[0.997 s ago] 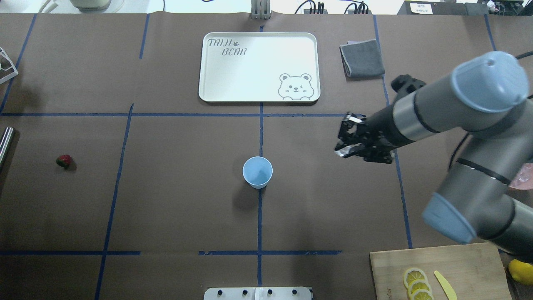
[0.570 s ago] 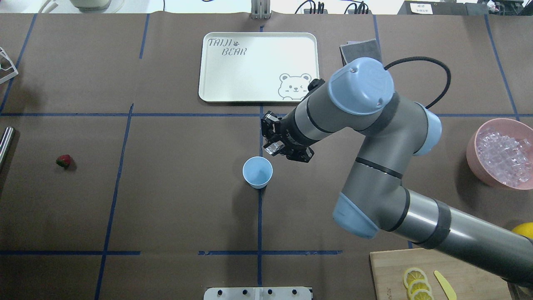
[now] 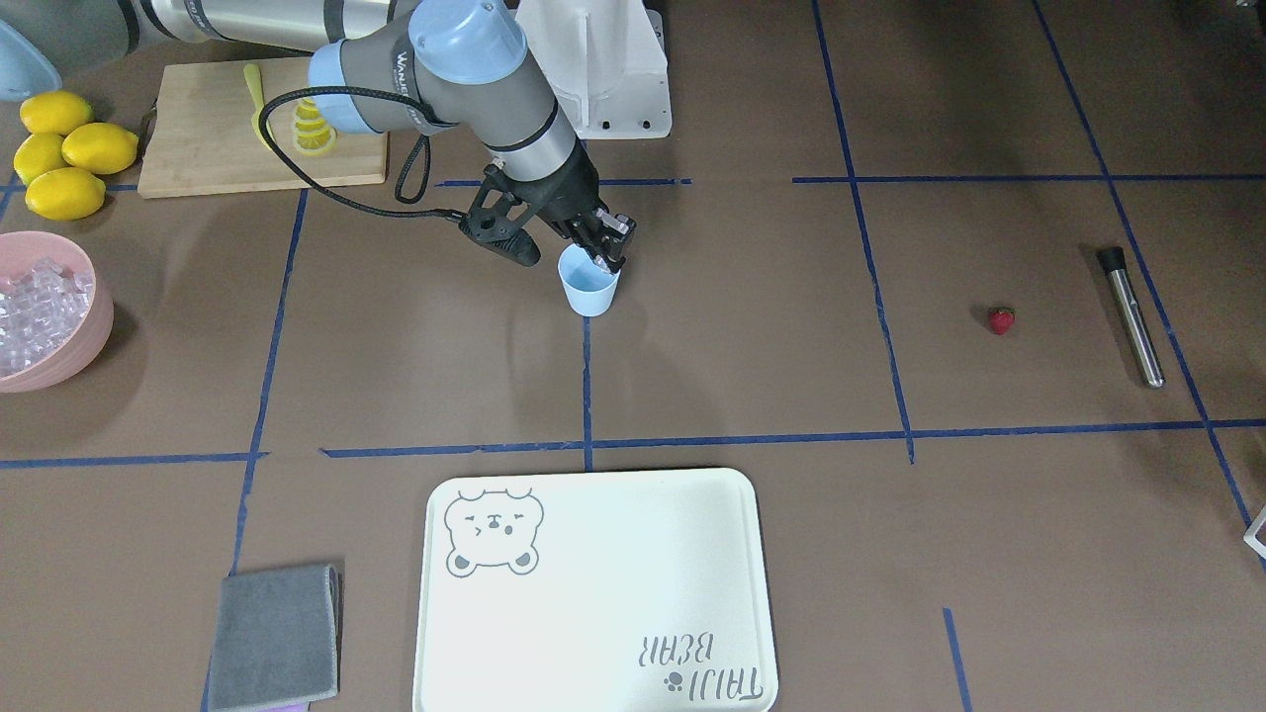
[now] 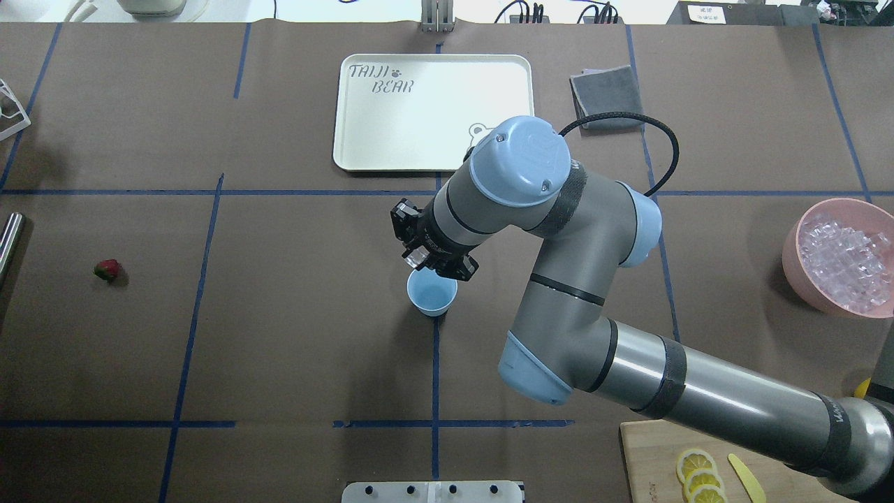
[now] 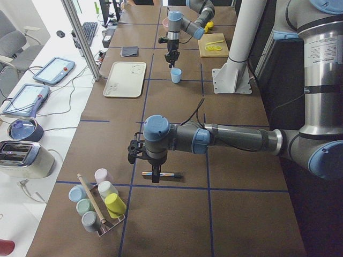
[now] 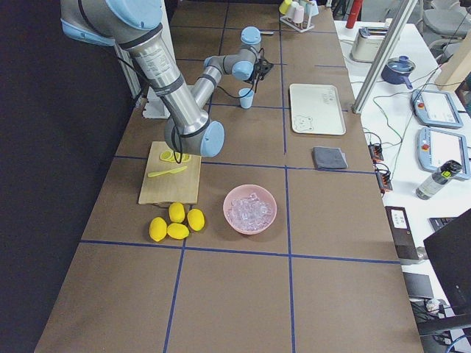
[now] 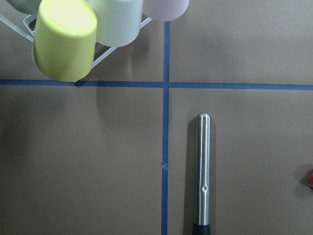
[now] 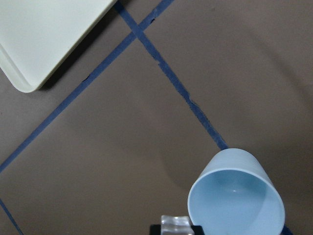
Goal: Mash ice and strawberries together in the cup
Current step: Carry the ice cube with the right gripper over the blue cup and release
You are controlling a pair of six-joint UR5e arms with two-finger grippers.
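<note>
One cup (image 4: 432,293) stands on brown, blue-taped table (image 4: 293,335).

We see a light-blue cup (image 4: 432,299), red strawberry (image 4: 107,270), clear ice (image 4: 845,262), pink bowl (image 4: 789,258), and blue tape lines (image 4: 105,191) gridding the brown worktop (image 4: 300,349).

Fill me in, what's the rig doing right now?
The right gripper holds one ice cube just at the rim of the light-blue cup, not yet dropped. The cup looks empty. The rest of the ice sits in the pink bowl. The strawberry lies untouched on the table. The left gripper hovers above a metal rod; I cannot tell if it is open.
</note>
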